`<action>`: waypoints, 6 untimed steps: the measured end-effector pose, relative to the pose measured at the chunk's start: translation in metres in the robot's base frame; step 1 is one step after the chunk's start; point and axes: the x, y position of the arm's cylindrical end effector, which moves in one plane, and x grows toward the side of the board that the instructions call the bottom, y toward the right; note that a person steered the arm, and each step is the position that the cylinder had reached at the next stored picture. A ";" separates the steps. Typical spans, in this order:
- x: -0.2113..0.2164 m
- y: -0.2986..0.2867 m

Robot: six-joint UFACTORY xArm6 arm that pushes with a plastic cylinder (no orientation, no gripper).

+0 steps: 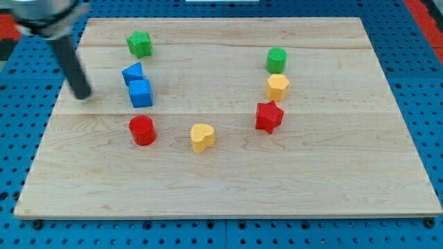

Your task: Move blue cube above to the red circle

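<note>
Blue cube (140, 93) lay directly above red circle (142, 130) on desk (332, 173) | my tip (83, 95) stood left of cube, apart | no gripper present, bare rod only

1. Surface (311, 173): pale natural wood with lengthwise grain lines.
2. Base under the surface (422, 83): blue, with a regular pattern of small dark holes.
3. Blue cube (140, 93): bright blue. The second blue block (132, 72) matches it.
4. Red circle (142, 130): solid red. Red star (268, 116): the same red.
5. Green star (139, 43) and green cylinder (276, 60): bright green.
6. Yellow heart (202, 137) and yellow hexagon (277, 87): warm yellow.
7. Rod ending in my tip (84, 96): dark grey to black.
</note>
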 end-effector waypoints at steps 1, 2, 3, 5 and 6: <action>-0.024 0.041; -0.018 0.079; -0.013 0.091; -0.040 0.102; -0.038 0.113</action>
